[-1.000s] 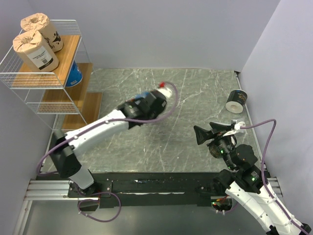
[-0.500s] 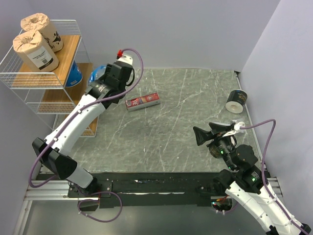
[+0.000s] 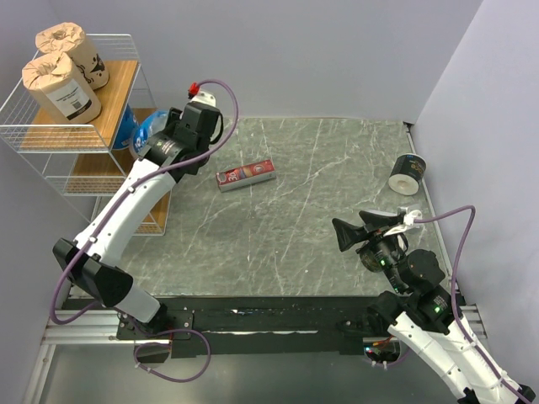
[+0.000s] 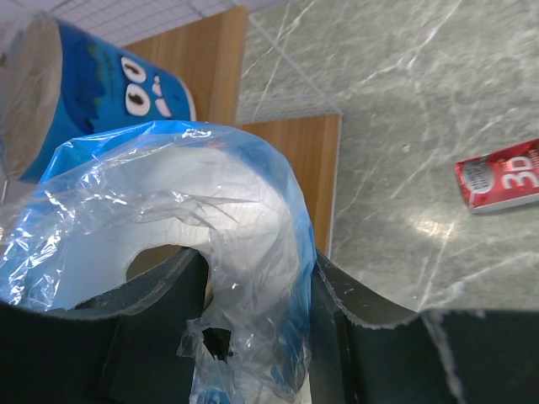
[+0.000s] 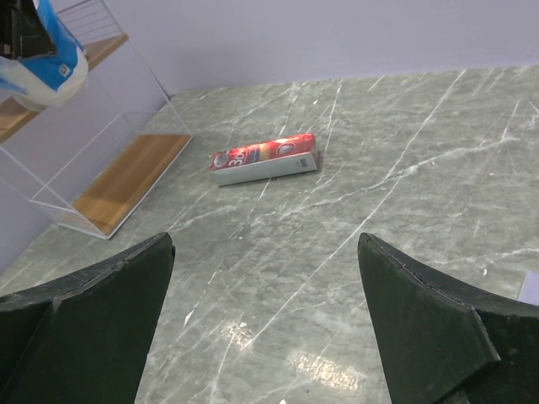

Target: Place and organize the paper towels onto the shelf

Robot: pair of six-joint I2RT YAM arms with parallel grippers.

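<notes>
Left claw [image 4: 253, 269] pinching a blue roll [image 4: 210, 194] by one side, one finger in the core hole, loose plastic wrap bunched around the fingers. The held roll hangs at the open right side of the shelf [image 3: 93, 172], level with the middle board. It is just beside the second blue roll [image 4: 101, 93] standing there; contact between the two cannot be told.

Front brown roll [image 3: 61, 91] and rear brown roll [image 3: 74, 49] are upright on the shelf's top board.

Red box [image 3: 245, 175] lies flat on the desk [image 3: 320, 210], right of the shelf. Dark roll [image 3: 409, 172] is on its side, far right of the shelf, near the wall.

Right claw [image 5: 265, 278] spread wide, nothing between the fingers, well apart from the shelf.
</notes>
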